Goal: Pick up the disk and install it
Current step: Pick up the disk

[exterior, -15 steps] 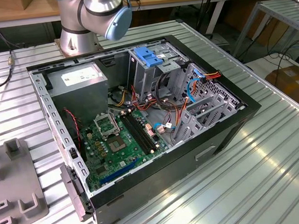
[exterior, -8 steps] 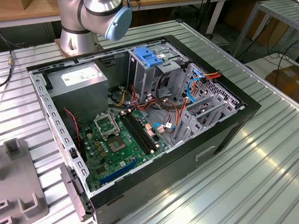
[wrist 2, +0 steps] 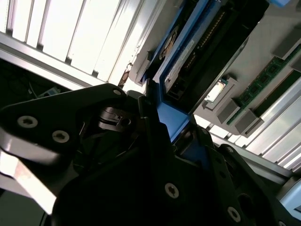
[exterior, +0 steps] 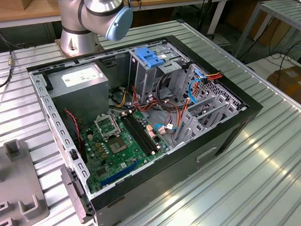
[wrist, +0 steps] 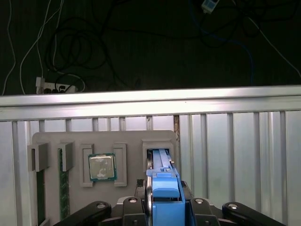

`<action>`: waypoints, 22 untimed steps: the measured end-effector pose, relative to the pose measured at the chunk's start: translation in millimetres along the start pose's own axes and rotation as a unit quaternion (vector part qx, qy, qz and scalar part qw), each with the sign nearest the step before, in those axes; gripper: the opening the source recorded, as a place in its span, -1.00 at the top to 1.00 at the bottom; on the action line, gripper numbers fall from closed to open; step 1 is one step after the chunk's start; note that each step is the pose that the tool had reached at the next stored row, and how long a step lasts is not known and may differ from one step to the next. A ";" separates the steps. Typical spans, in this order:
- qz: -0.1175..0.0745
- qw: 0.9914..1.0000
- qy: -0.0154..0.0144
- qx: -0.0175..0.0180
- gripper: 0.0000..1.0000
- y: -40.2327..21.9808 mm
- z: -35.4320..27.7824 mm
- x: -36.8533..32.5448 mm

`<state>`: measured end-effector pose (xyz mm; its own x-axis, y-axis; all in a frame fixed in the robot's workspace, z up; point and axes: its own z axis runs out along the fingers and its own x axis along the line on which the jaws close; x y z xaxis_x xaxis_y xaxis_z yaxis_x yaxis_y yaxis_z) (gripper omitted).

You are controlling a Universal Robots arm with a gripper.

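The disk (wrist: 163,187) stands on edge, its blue carrier frame facing the first wrist view, at a slot of a grey parts tray (wrist: 128,140). My gripper (wrist: 163,209) is shut on it, with black fingers on either side of the blue frame. In the second wrist view the disk (wrist 2: 200,44) shows its dark body and a white label strip, running out from the gripper (wrist 2: 171,129). I cannot tell whether the disk rests in the slot or hangs just above it. The open computer case (exterior: 229,133) lies on the ribbed metal table, with a metal drive cage (exterior: 147,79) at its back.
A blue clip (exterior: 149,56) sits atop the cage, beside a grey power supply box (exterior: 79,79) and the green motherboard (exterior: 122,141). The tray also holds a processor chip (wrist: 102,166) and a memory stick (wrist: 64,188). The arm's base (exterior: 88,19) stands behind the case. The table edge (wrist: 150,99) lies just beyond the tray.
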<state>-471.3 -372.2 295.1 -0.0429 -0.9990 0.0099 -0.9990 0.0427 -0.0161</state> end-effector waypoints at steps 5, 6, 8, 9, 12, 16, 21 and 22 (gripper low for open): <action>0.002 1.000 0.000 0.000 0.25 0.0 0.0 0.0; 0.002 1.000 0.000 0.000 0.25 0.0 0.0 0.0; 0.002 1.000 0.000 0.000 0.25 0.0 0.0 0.0; 0.002 1.000 0.000 0.000 0.25 0.0 0.0 0.0; 0.002 1.000 0.000 0.000 0.25 0.0 -0.4 0.0; 0.002 1.000 0.000 0.000 0.25 -0.1 -3.8 0.0; 0.002 1.000 0.000 0.000 0.25 -0.2 -13.6 0.1; 0.002 1.000 0.000 0.000 0.25 -0.4 -24.6 0.2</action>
<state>-471.3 -372.2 319.7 -0.0461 -0.9989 0.0099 -0.9988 0.0459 -0.0161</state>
